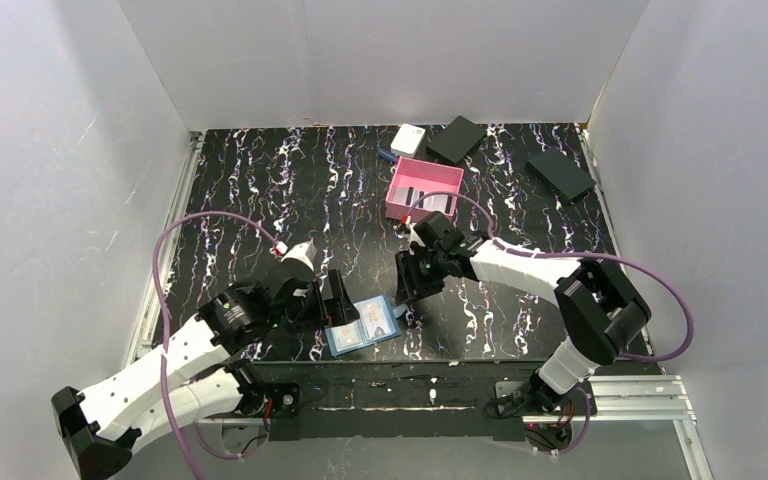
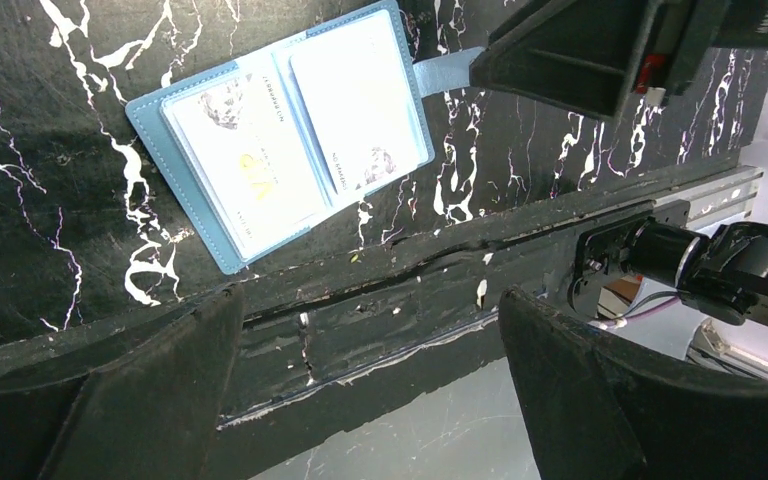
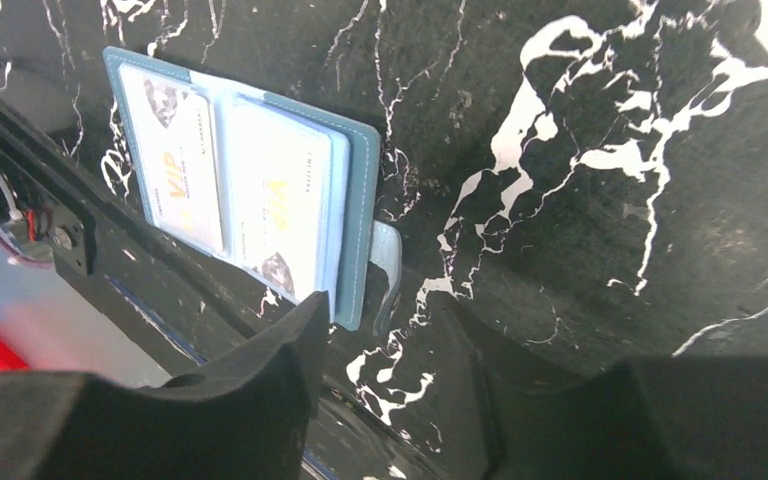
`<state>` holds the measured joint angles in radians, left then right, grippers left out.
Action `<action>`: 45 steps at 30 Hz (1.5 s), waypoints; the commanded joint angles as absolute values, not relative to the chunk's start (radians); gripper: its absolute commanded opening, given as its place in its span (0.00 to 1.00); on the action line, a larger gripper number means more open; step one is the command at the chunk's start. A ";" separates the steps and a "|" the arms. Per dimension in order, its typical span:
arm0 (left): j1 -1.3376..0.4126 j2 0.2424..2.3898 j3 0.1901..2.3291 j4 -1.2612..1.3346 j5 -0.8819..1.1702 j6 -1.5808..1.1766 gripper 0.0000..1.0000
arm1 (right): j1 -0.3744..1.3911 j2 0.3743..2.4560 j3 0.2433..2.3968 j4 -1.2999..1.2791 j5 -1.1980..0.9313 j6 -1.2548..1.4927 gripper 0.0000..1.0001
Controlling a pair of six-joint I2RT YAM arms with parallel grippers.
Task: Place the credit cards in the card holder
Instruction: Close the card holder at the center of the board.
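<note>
The blue card holder (image 1: pixel 363 325) lies open near the table's front edge, between my two grippers. Two pale credit cards sit in its slots, one (image 2: pixel 245 150) on each side (image 2: pixel 355 100). In the right wrist view both cards (image 3: pixel 175 160) show "VIP" print, and the snap tab (image 3: pixel 385 270) sticks out on the mat. My left gripper (image 1: pixel 337 298) is open and empty just left of the holder, its jaws (image 2: pixel 370 380) over the table's front edge. My right gripper (image 1: pixel 407 293) is half closed and empty just right of the holder, its jaws (image 3: pixel 390 340) by the tab.
A pink open tray (image 1: pixel 423 188) stands at the back middle, with small items inside that I cannot make out. Behind it are a small white box (image 1: pixel 409 138) and a flat black box (image 1: pixel 456 138). Another black box (image 1: pixel 561 173) lies at the back right. White walls enclose the table.
</note>
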<state>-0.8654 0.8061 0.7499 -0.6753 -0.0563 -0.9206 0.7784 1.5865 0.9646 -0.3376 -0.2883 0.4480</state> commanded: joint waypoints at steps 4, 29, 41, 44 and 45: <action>-0.861 0.750 0.711 -0.657 -0.053 -0.947 0.98 | 0.777 1.629 0.937 -0.240 -0.290 0.509 0.41; -0.861 0.609 0.549 -0.483 -0.024 -1.099 0.98 | 0.786 1.621 1.327 -0.692 -0.109 0.328 0.01; -0.855 0.868 0.444 -0.217 0.076 -1.126 0.62 | 0.907 1.681 1.367 -0.603 -0.181 0.402 0.05; -0.854 0.783 0.459 -0.371 -0.016 -1.104 0.64 | 0.944 1.699 1.359 -0.545 -0.192 0.449 0.06; -0.854 0.761 0.465 -0.418 -0.049 -1.101 0.63 | 0.951 1.704 1.355 -0.521 -0.198 0.469 0.07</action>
<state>-0.8594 0.8504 0.4131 -0.2549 0.0794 -1.1349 0.9126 1.6792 1.3212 -0.6134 -0.1628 0.3904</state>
